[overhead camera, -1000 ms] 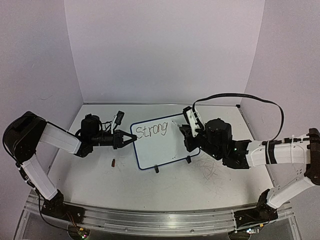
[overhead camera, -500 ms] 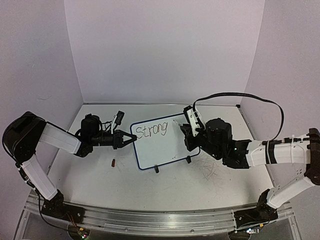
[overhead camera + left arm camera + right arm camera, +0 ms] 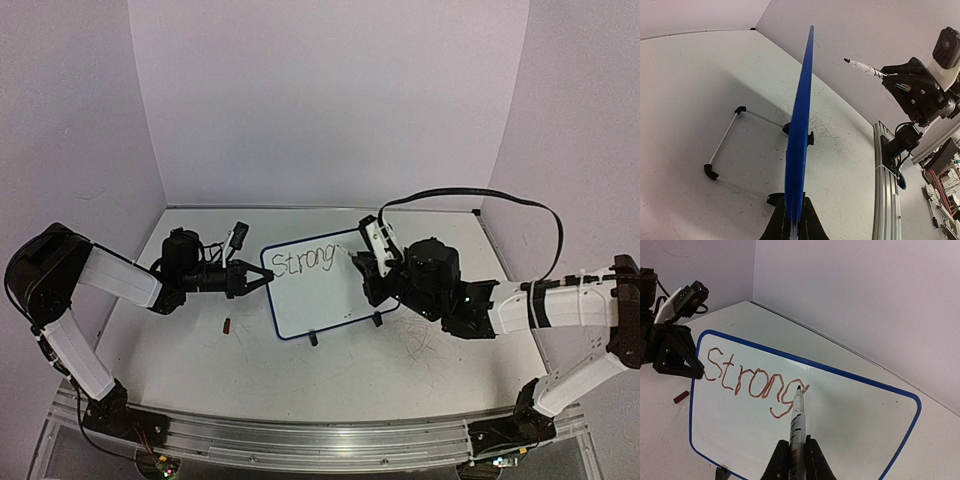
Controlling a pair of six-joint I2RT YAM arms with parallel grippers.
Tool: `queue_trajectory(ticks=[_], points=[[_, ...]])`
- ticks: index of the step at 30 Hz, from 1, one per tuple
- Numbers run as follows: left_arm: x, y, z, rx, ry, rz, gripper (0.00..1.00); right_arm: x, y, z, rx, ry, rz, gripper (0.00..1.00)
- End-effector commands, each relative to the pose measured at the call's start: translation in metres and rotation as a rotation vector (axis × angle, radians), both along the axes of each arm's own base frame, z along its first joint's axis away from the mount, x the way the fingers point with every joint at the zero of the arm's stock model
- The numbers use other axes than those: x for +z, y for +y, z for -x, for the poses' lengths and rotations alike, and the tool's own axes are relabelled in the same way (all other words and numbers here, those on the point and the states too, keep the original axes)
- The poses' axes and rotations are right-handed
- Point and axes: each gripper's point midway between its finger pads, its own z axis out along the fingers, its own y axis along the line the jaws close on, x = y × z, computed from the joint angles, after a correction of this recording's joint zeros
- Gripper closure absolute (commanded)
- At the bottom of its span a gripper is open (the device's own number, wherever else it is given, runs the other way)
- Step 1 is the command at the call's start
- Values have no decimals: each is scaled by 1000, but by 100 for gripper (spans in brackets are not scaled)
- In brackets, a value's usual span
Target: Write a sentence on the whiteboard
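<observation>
1. Blue-rimmed whiteboard (image 3: 320,300) stands mid-table (image 3: 430,370) on black clip feet (image 3: 313,338), leaning back, between the two arms.
2. Left gripper (image 3: 258,282): jaws pinched tight on the board's left edge, steadying it.
3. Right gripper (image 3: 794,455): closed narrow round a marker (image 3: 797,415), which points up the board w/ its tip by the tail of the "g".
4. Sentence (image 3: 752,382): only "Strong" is up, along the top-left. The rest of the surface is blank.
5. Step in hand, as I judge it: first word done, pen between words. Task looks early.
6. Next move calls for:
   - shifting the tip right, leaving a gap, then touching down lightly;
   - even pressure, since a hard push could rock the board back;
   - left pinch staying firm throughout.
7. What each view adds:
   - Right wrist cam: ink reads reddish-brown and shows where the tip sits vs the letters, but not whether it touches.
   - Left wrist cam: board edge-on, no writing visible. It does show a gap btwn tip and board plane, so the pen looks lifted. Also a wire stand (image 3: 722,150) behind.
   - Top cam: overall layout of both arms, plus a small red bit (image 3: 227,325) on the table near the board's lower-left corner.
</observation>
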Motion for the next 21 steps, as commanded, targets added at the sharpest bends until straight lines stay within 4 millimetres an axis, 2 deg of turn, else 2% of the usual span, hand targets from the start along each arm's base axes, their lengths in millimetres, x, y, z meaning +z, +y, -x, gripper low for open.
queue_trajectory(ticks=[1,5,10,21], points=[[-6,4,-6,36,8,-49,100,12,-1,-10,-25,-4,-67,100],[-6,4,-6,34,6,-48,100,9,2,-13,-28,-1,-61,100],[-5,4,-5,33,4,-49,100,3,-10,-24,-116,15,-56,100],[-5,4,-6,32,2,-51,100,-5,-20,-34,-178,35,-54,100]])
